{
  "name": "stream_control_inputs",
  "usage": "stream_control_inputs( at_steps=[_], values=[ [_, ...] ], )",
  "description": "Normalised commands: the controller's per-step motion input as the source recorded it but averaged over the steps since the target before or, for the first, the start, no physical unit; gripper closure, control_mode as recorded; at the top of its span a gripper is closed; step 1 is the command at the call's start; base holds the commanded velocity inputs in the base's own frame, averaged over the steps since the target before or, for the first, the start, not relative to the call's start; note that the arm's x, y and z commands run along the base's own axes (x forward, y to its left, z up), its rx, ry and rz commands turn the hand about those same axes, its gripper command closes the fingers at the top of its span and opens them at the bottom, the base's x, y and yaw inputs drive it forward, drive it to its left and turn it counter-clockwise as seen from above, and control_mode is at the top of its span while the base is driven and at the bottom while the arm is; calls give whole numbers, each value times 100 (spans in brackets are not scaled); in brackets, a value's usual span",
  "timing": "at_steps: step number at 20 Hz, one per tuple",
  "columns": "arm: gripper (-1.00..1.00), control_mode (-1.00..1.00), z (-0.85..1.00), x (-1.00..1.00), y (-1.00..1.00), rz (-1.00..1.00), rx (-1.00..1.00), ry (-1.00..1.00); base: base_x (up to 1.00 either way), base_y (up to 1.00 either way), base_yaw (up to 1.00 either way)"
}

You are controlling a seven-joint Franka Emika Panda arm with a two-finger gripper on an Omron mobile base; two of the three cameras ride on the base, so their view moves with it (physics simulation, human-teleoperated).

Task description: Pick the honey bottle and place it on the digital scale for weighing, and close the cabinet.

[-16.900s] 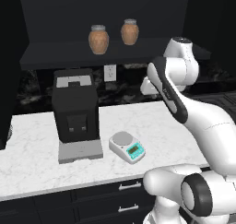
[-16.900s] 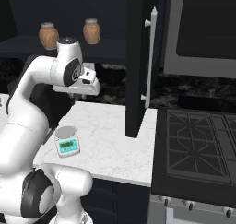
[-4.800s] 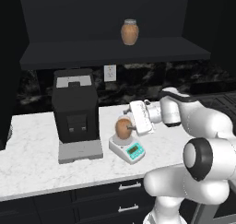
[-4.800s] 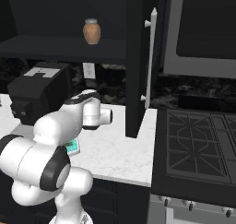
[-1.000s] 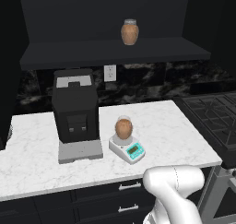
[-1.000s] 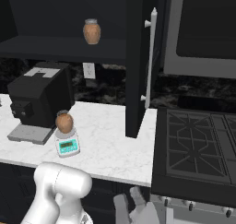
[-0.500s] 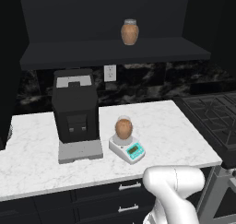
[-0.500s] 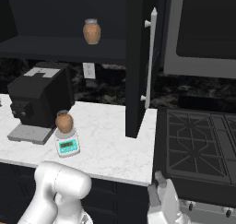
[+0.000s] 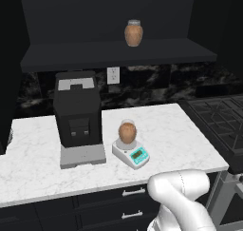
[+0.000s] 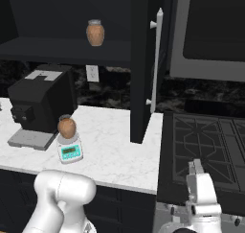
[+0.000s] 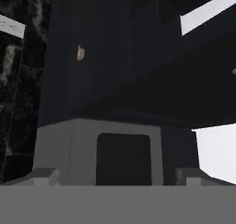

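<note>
Low at the stove's front edge, the gripper points upward with nothing between its widely parted fingers. Well apart, the honey bottle stands on the digital scale (beside the coffee machine); the cabinet door stands open.

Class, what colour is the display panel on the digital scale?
Teal, on the white digital scale; clearest in the left base view.

we see a white marble table carrying a black coffee machine at its left and, just beside it to the right, the scale, with the honey bottle upright on its platter. above, a dark shelf carries one orange jar.
</note>
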Motion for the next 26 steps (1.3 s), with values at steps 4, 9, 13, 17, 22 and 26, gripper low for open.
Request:
stream_control_inputs(
  at_steps=[4, 9, 13, 17, 22, 26],
  values=[
    [-100, -100, 26, 49, -33, 17, 18, 28, 0, 0, 0],
    [-100, -100, 29, 96, 22, 24, 5, 7, 0, 0, 0],
    [-100, -100, 31, 100, -54, 36, 27, 7, 0, 0, 0],
    [-100, -100, 33, 98, -53, 39, 30, 11, 0, 0, 0],
    [-100, -100, 55, 37, 44, 39, 10, 1, 0, 0, 0],
    [-100, -100, 77, 2, 91, 45, 0, 0, 0, 0, 0]
  ],
)
